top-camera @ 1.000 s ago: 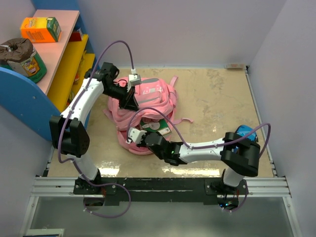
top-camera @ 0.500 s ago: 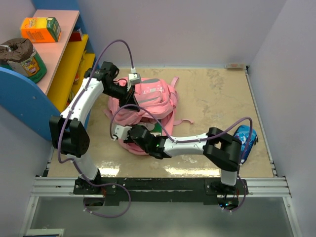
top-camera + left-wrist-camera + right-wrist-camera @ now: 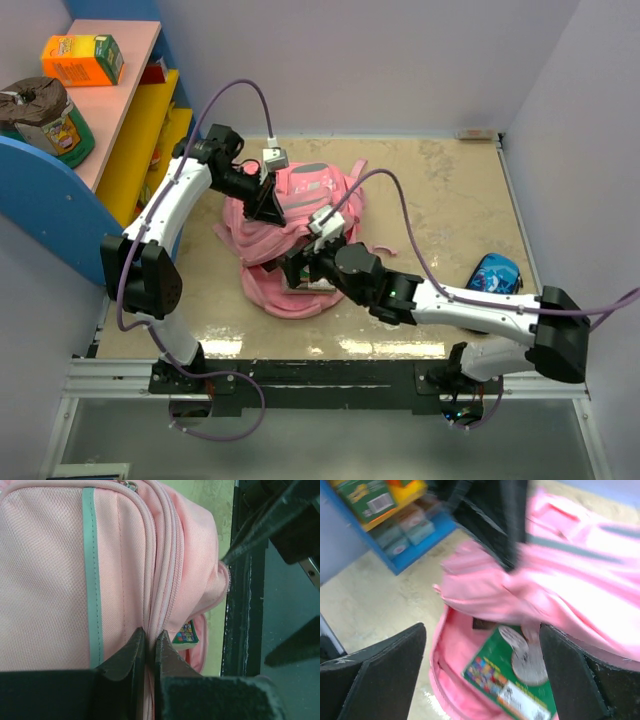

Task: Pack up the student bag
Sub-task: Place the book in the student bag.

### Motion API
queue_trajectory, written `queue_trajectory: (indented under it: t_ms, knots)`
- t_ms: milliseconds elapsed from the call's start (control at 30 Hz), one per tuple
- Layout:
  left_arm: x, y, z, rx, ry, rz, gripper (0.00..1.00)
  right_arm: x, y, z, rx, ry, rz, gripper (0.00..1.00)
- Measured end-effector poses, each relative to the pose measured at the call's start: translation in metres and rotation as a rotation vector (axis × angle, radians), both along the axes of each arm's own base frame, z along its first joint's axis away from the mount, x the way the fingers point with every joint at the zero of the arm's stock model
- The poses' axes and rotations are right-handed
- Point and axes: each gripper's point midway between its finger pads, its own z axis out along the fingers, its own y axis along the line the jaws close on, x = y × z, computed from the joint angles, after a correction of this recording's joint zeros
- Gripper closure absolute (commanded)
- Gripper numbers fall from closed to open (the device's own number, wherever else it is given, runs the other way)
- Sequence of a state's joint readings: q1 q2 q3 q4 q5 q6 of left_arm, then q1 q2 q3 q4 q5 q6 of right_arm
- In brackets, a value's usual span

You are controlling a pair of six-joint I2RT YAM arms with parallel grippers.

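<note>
The left end effector (image 3: 148, 636) is clamped shut on a zipper seam of the pink student bag (image 3: 312, 186), which lies left of centre on the surface (image 3: 440, 190). The right end effector (image 3: 482, 630) hangs wide open over the bag's mouth, where a green book (image 3: 492, 672) lies inside.

Lilac walls (image 3: 400, 60), beige tabletop (image 3: 450, 195), blue-pink shelf (image 3: 108, 100)

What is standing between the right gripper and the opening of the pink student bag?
Nothing visible. The open right gripper hangs over the mouth of the student bag, whose fabric the left gripper pinches; a green book lies inside.
</note>
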State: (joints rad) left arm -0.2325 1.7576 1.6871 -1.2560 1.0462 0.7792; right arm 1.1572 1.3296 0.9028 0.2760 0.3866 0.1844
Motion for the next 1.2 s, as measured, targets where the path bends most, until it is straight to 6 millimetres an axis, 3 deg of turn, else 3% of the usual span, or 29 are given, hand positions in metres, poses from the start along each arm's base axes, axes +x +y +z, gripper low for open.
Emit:
queue_trajectory:
  t_ms: [100, 167, 233, 333, 367, 433, 633, 733, 900, 1200]
  knots:
    - [-0.001, 0.001, 0.000, 0.003, 0.008, 0.001, 1.00, 0.002, -0.030, -0.017, 0.063, 0.111, -0.127, 0.28]
    - [-0.002, 0.001, 0.000, 0.001, 0.011, 0.001, 1.00, 0.005, -0.048, -0.045, 0.061, 0.182, -0.220, 0.38]
    - [-0.002, 0.001, 0.001, -0.006, 0.014, 0.001, 1.00, 0.005, -0.064, -0.079, 0.028, 0.240, -0.299, 0.39]
    - [-0.004, 0.000, 0.003, -0.012, 0.021, 0.001, 1.00, 0.002, -0.083, -0.121, -0.029, 0.317, -0.385, 0.24]
    - [-0.004, 0.000, 0.003, -0.013, 0.021, 0.000, 1.00, 0.001, -0.086, -0.129, -0.036, 0.338, -0.407, 0.13]
    - [-0.005, 0.000, 0.004, -0.015, 0.022, 0.000, 1.00, 0.000, -0.087, -0.140, -0.034, 0.375, -0.434, 0.04]
    - [-0.007, 0.001, 0.007, -0.015, 0.020, 0.000, 1.00, -0.015, -0.087, -0.170, 0.050, 0.522, -0.399, 0.01]
    - [-0.007, 0.001, 0.007, -0.015, 0.020, 0.000, 1.00, -0.022, -0.088, -0.181, 0.118, 0.609, -0.375, 0.01]
    - [-0.008, 0.001, 0.007, -0.015, 0.020, 0.000, 1.00, -0.032, -0.079, -0.181, 0.197, 0.688, -0.308, 0.02]
    - [-0.012, 0.002, 0.002, -0.013, 0.033, -0.004, 1.00, -0.047, -0.045, -0.176, 0.308, 0.768, -0.133, 0.21]
